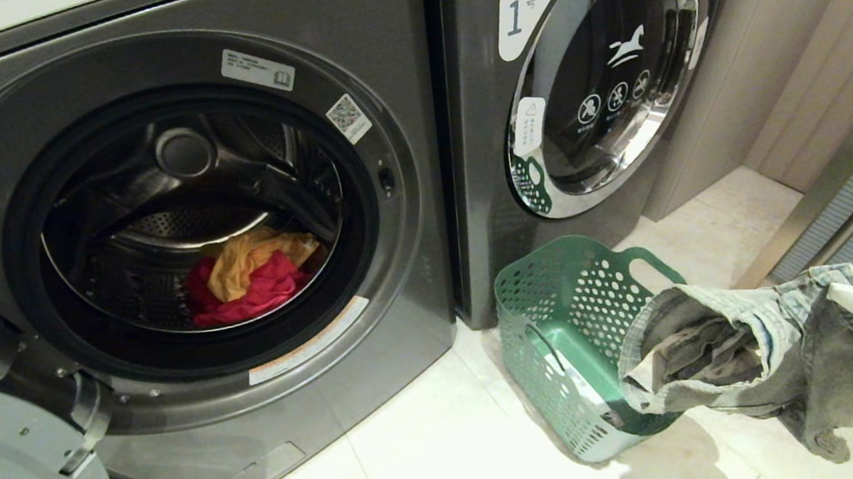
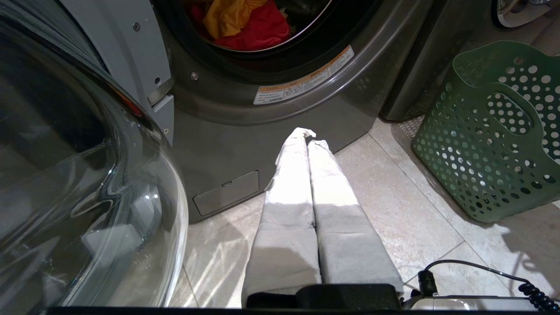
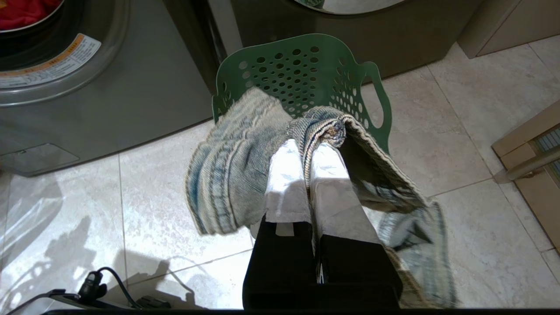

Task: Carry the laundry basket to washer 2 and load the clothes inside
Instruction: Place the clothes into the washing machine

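Jeans (image 3: 227, 175) hang clamped in my right pincer (image 3: 313, 151) above the laundry basket (image 1: 564, 320) on the floor by washer 2 (image 1: 175, 220), whose drum holds the yellow garment (image 1: 256, 259) and red garment (image 1: 256, 291), so next I swing them leftward into that opening, left pincer (image 2: 306, 133) closed, idle.

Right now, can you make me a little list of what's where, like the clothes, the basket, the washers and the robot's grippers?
open washer: door swung open, drum showing
in the drum: yellow garment lying on pink-red garment
jeans: hanging from the right gripper, above the basket
right gripper: shut on the jeans
left gripper: shut, holding nothing, low in front of the open washer
laundry basket: green, on the floor in front of washer 1
washer 1: door closed
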`<state>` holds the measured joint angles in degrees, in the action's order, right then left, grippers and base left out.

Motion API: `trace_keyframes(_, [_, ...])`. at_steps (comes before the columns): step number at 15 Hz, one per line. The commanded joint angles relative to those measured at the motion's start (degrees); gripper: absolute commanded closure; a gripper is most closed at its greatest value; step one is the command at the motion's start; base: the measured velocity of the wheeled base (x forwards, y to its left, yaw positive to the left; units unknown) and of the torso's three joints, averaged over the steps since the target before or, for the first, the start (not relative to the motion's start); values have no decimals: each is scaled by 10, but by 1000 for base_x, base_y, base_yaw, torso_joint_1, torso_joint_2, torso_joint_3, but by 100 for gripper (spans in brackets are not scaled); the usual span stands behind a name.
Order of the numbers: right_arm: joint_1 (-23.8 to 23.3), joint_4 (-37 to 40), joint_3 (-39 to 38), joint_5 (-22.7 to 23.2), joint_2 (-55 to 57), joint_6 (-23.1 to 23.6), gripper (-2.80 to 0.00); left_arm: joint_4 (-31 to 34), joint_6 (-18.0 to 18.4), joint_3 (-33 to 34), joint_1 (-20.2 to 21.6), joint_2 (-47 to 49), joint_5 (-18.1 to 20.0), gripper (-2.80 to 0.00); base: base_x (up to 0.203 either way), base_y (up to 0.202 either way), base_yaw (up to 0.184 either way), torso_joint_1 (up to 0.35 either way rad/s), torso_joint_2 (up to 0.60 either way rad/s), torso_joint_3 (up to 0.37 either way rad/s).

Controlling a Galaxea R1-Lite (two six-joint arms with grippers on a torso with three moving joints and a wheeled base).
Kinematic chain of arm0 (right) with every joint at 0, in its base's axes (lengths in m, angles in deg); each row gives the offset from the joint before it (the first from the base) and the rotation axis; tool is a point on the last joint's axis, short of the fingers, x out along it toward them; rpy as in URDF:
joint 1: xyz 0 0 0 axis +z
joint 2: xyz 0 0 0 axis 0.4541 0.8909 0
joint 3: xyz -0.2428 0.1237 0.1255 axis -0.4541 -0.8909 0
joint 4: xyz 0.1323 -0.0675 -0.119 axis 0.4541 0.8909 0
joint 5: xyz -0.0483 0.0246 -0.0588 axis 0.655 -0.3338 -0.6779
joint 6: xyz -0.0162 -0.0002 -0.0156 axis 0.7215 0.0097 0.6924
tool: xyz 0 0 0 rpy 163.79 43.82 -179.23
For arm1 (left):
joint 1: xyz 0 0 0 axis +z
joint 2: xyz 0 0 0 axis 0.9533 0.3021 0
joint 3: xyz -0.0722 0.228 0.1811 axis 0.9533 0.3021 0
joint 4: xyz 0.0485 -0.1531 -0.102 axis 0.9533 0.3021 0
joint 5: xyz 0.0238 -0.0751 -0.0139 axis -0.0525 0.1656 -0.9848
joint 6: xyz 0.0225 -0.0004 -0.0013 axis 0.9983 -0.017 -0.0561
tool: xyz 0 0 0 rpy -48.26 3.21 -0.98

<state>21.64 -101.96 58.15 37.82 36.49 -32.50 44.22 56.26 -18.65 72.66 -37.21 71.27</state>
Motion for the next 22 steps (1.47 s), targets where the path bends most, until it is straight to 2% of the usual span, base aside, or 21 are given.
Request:
trace_keyframes(1, [0,-2,-1,1,1,1,0,0,0,6,0,0,0,0,0,0,0,0,0,0])
trace_keyframes(7, [0,-2,0,1,3,2,0,0,0,6,0,0,0,0,0,0,0,0,0,0])
trace_keyframes(18, [0,-4,6,1,16,6,0,0,0,6,0,0,0,0,2,-9,172,3,2,3])
trace_keyframes(22, [0,-45,5,1,45,7,0,0,0,6,0,0,0,0,1,-8,176,0,3,1])
